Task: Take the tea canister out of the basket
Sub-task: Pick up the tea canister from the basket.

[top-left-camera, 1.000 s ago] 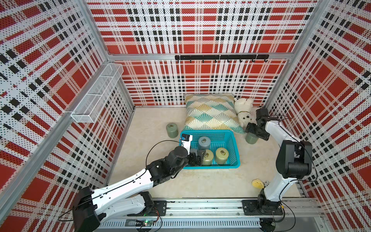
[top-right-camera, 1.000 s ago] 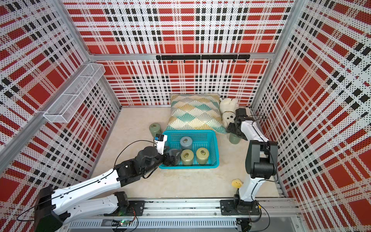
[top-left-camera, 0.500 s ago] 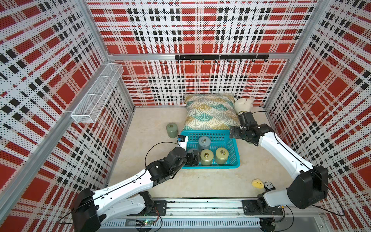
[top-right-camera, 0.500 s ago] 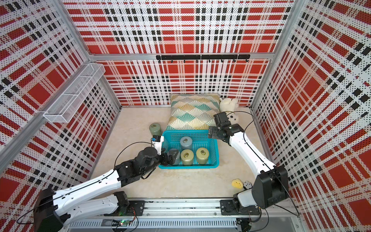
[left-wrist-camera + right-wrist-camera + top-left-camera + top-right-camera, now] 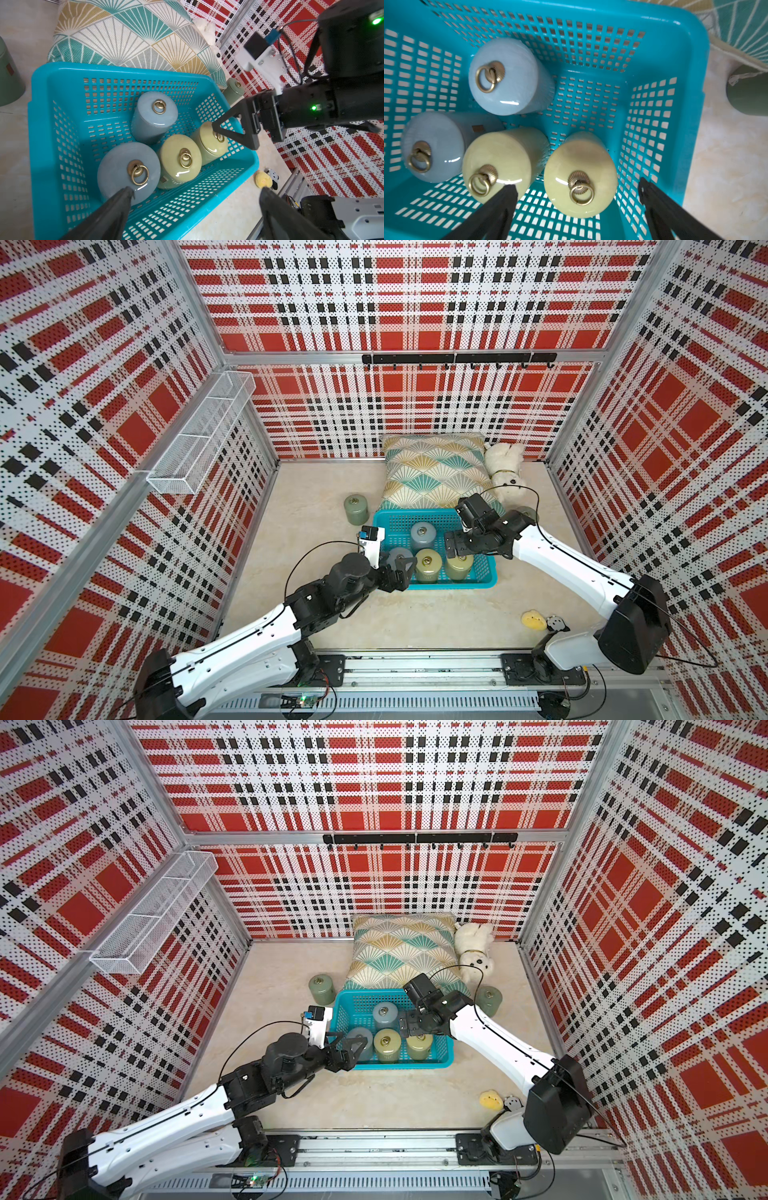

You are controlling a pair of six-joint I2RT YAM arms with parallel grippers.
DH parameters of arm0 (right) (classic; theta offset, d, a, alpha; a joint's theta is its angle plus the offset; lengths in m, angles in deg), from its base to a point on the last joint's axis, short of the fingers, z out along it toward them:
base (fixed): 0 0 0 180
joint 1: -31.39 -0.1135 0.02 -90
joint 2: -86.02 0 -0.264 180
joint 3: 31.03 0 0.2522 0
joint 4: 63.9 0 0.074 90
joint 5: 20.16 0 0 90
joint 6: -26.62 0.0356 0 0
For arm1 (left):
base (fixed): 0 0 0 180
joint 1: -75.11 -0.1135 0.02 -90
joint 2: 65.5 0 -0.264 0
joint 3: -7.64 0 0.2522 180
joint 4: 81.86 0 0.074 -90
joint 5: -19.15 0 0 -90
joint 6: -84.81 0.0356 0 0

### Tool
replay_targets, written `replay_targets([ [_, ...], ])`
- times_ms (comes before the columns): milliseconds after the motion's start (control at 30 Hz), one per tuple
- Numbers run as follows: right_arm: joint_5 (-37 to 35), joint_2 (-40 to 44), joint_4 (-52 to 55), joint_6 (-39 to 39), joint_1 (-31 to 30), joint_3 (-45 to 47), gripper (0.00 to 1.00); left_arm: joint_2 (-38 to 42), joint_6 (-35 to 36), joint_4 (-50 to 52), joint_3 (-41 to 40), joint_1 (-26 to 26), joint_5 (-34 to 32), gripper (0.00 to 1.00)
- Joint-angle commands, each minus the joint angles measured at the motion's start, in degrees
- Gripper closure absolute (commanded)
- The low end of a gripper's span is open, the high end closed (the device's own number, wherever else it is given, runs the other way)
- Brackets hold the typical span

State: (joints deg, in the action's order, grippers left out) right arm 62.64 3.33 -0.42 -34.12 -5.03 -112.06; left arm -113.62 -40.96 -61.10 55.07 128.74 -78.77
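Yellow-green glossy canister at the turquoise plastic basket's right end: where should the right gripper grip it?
Likely its round sides, from straight above: the canister stands upright, and the open right gripper can drop one finger into the gap beside the other yellow-green canister, one along the basket wall.

We see a robot lab's test cell: plaid perforated panels (image 5: 415,302) on aluminium framing (image 5: 291,358), a base rail (image 5: 415,672) in front.

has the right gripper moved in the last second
Yes. The right gripper swung away from the white plush dog and now hangs open over the right end of the turquoise perforated plastic basket.
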Motion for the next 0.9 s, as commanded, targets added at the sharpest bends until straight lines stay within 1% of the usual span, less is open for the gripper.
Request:
replay_targets([
  [0, 0.3, -1.1, 1.4, 0.4, -0.3, 1.6, 0.00, 1.0, 0.0, -1.0, -1.1, 0.3, 1.1, 0.01],
  [400, 2.0, -4.7, 1.0, 0.2, -1.5, 3.3, 0.00, 1.0, 0.3, -1.3, -1.3, 0.3, 1.4, 0.01],
  [700, 0.7, -9.6, 0.2, -0.5, -1.7, 2.2, 0.00, 1.3, 0.3, -1.2, -1.5, 0.4, 1.2, 0.01],
  [767, 0.3, -11.0, 0.2, -0.8, -1.7, 1.5, 0.02, 1.3, 0.4, -1.1, -1.4, 0.4, 0.8, 0.01],
  [867, 0.0, -12.6, 0.0, -1.0, -1.7, 0.8, 0.02, 1.2, 0.5, -1.0, -1.4, 0.5, 1.0, 0.01],
])
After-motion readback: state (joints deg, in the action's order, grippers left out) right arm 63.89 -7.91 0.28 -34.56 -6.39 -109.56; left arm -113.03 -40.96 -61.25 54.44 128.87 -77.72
